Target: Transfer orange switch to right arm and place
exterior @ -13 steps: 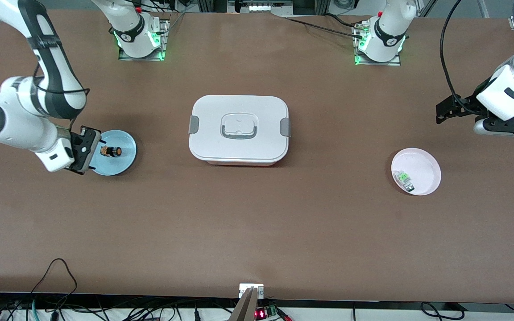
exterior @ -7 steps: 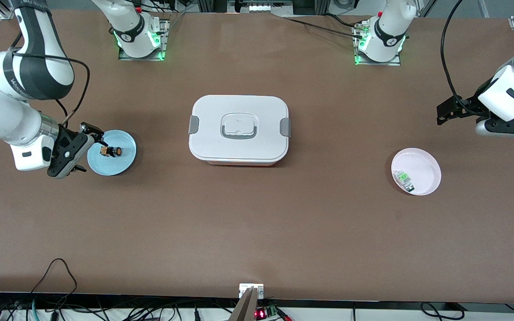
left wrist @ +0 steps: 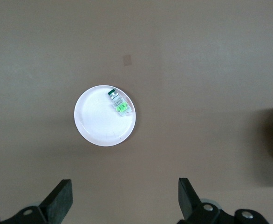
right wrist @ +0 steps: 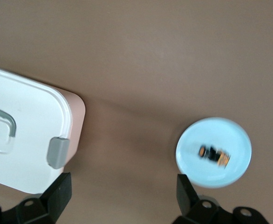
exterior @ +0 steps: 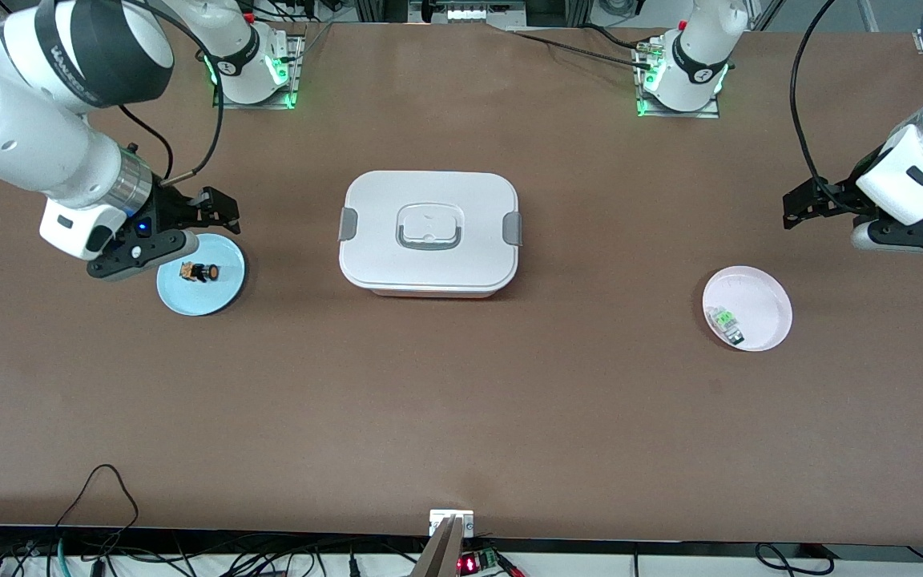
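The orange switch (exterior: 199, 272), a tiny black part with an orange section, lies on a small light-blue plate (exterior: 203, 300) toward the right arm's end of the table. It also shows in the right wrist view (right wrist: 214, 155) on the same plate (right wrist: 229, 133). My right gripper (exterior: 217, 212) is open and empty, up in the air over the table by that plate's rim; its own view (right wrist: 122, 198) shows bare table between the fingers. My left gripper (exterior: 810, 207) is open and empty, over the table near the pink plate, and waits; its own view (left wrist: 124, 200) shows the same.
A white lidded box (exterior: 429, 232) with grey latches stands mid-table and shows in the right wrist view (right wrist: 20, 135). A pink plate (exterior: 762, 296) toward the left arm's end holds a tiny green-and-grey part (exterior: 726, 322), also seen in the left wrist view (left wrist: 119, 103).
The right arm has risen and swung its gripper off the blue plate's edge toward the bases. The switch stays on the plate. The left arm has barely moved.
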`<act>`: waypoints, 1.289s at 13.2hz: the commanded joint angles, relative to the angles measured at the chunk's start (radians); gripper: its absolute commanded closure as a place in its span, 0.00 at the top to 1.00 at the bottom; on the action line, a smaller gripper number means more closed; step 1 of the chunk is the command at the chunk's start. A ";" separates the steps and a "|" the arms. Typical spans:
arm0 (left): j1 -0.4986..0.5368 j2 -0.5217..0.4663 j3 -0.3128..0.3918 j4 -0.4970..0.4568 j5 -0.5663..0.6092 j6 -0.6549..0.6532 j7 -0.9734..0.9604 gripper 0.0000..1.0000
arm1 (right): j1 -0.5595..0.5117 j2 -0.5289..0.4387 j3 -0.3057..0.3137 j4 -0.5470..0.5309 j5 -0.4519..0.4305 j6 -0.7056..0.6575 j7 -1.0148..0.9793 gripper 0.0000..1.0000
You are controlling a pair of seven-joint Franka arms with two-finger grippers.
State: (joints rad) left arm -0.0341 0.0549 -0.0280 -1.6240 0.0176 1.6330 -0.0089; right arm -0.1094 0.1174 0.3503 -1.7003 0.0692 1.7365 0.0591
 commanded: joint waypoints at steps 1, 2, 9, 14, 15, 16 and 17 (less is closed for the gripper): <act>-0.001 0.022 -0.003 0.033 0.011 -0.010 0.004 1.00 | 0.071 -0.031 -0.120 0.077 -0.050 -0.179 0.181 1.00; -0.001 0.022 -0.003 0.035 0.012 -0.012 0.004 1.00 | 0.104 -0.047 -0.175 0.085 -0.083 -0.227 0.182 1.00; 0.000 0.023 -0.003 0.035 0.010 -0.012 0.004 1.00 | 0.142 -0.071 -0.369 0.185 -0.201 -0.216 0.133 1.00; 0.000 0.019 -0.003 0.035 0.008 -0.018 0.004 1.00 | 0.142 -0.097 -0.402 0.185 -0.183 -0.232 -0.065 1.00; 0.000 0.020 -0.001 0.035 0.008 -0.015 0.004 1.00 | 0.142 -0.114 -0.404 0.183 -0.149 -0.233 -0.044 1.00; 0.000 0.023 -0.001 0.035 0.007 -0.013 0.004 1.00 | 0.142 -0.123 -0.404 0.180 -0.143 -0.236 -0.006 1.00; 0.000 0.023 -0.003 0.035 0.008 -0.012 0.004 1.00 | 0.142 -0.125 -0.405 0.179 -0.141 -0.241 -0.002 1.00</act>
State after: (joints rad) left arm -0.0343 0.0632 -0.0281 -1.6175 0.0176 1.6330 -0.0089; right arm 0.0193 0.0176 -0.0418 -1.5230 -0.0923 1.5197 0.0345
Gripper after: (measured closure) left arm 0.000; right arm 0.000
